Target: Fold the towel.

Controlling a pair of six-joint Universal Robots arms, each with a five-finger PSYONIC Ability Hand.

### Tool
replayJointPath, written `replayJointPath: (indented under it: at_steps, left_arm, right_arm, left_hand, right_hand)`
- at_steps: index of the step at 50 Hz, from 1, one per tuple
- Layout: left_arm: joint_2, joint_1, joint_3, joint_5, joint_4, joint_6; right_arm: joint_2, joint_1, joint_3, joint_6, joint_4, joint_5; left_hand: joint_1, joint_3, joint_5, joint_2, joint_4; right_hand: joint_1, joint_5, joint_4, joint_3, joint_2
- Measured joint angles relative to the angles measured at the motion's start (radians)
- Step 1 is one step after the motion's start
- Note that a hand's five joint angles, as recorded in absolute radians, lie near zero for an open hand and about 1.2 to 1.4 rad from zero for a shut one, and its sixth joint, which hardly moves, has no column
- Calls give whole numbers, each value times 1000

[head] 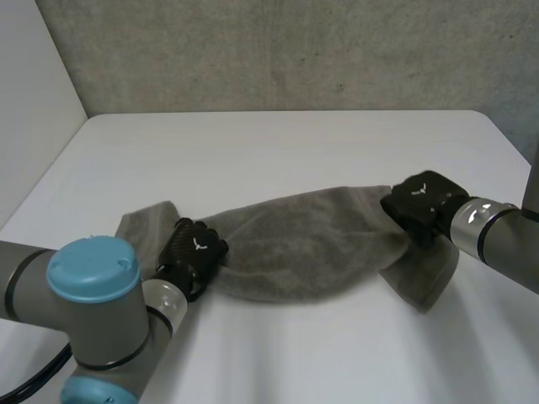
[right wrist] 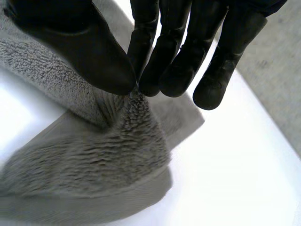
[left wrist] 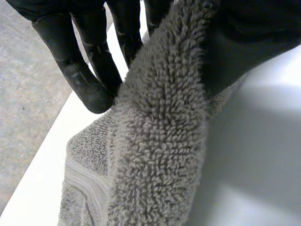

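Note:
A grey towel (head: 295,244) hangs stretched between my two hands a little above the white table (head: 278,143), sagging in the middle. My left hand (head: 194,252) grips its left end; in the left wrist view the towel (left wrist: 160,141) is pinched between thumb and fingers (left wrist: 89,75). My right hand (head: 421,206) holds the right end. In the right wrist view the thumb and fingers (right wrist: 155,70) pinch a ridge of the towel (right wrist: 117,150). Loose ends droop past both hands onto the table.
A grey wall (head: 295,50) rises behind the table's far edge. A white panel (head: 34,101) stands at the left. The table's right edge (head: 514,143) lies close to my right arm.

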Motion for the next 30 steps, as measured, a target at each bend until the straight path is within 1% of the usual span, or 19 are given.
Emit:
replayJointPath:
  at_steps: [2,3,4,5,7,8,9,10,11,13,14,17,19,23,26,28,30]
  left_arm:
    - [29,-12,-10,-1,-35,-7]
    - [46,-20,-13,0,-58,-13]
    - [54,-24,-15,0,-72,-17]
    - [80,-37,-19,0,-112,-29]
    - [101,-48,-22,2,-146,-40]
    - [115,-54,-23,2,-165,-49]
    - [124,-57,-23,3,-177,-55]
    - [141,-62,-23,3,-195,-65]
    - [148,-64,-23,4,-202,-70]
    - [177,-66,-17,4,-221,-87]
    - [189,-65,-13,5,-227,-92]
    - [211,-53,4,5,-234,-101]
    - [220,-40,17,6,-235,-104]
    - [223,16,58,8,-232,-103]
    - [216,56,89,12,-229,-102]
    - [191,99,127,23,-226,-101]
    - [170,124,150,31,-226,-101]
  right_arm:
    - [-7,0,9,-9,26,18]
    - [-14,-1,14,-12,41,24]
    - [-17,-1,17,-14,50,27]
    - [-29,-4,25,-19,76,31]
    - [-41,-6,32,-24,103,33]
    - [-49,-8,35,-29,126,31]
    - [-54,-9,36,-32,140,29]
    - [-64,-11,37,-42,177,22]
    - [-69,-12,37,-46,191,18]
    - [-87,-14,31,-57,236,-2]
    - [-95,-14,26,-59,250,-14]
    - [-110,-15,10,-47,259,-39]
    - [-116,-15,-2,-27,247,-49]
    - [-117,-16,-28,72,168,-61]
    - [-109,-16,-42,139,108,-63]
    - [-84,-14,-59,197,52,-62]
    - [-68,-13,-68,220,29,-61]
  left_hand:
    - [-19,-41,-30,-29,-37]
    - [-87,-160,-128,-124,-153]
    - [-129,-215,-177,-172,-208]
    - [-262,-357,-315,-308,-351]
    - [-311,-407,-365,-359,-395]
    - [-389,-495,-450,-441,-476]
    - [-520,-610,-564,-553,-593]
    - [-665,-759,-714,-702,-745]
    - [-708,-803,-759,-754,-789]
    - [-889,-1006,-966,-940,-984]
    - [-968,-1088,-1049,-1022,-1063]
    - [-1052,-1177,-1145,-1095,-1143]
    - [-1064,-1195,-1164,-1119,-1155]
    - [-1068,-1199,-1171,-1133,-1156]
    - [-1068,-1199,-1171,-1133,-1156]
    - [-1068,-1198,-1166,-1132,-1156]
    - [-1067,-1198,-1162,-1132,-1156]
  right_hand:
    - [0,0,0,0,0]
    - [0,0,0,0,0]
    - [0,0,0,0,0]
    - [0,0,0,0,0]
    - [0,0,0,0,0]
    - [-80,-72,-71,-70,-87]
    - [-158,-171,-169,-169,-173]
    - [-316,-317,-313,-329,-335]
    - [-355,-358,-354,-367,-372]
    - [-583,-591,-589,-588,-590]
    - [-655,-682,-665,-664,-665]
    - [-716,-758,-739,-728,-709]
    - [-743,-783,-762,-752,-730]
    - [-808,-842,-813,-813,-801]
    - [-813,-847,-817,-821,-804]
    - [-813,-847,-817,-821,-804]
    - [-813,-847,-817,-821,-804]
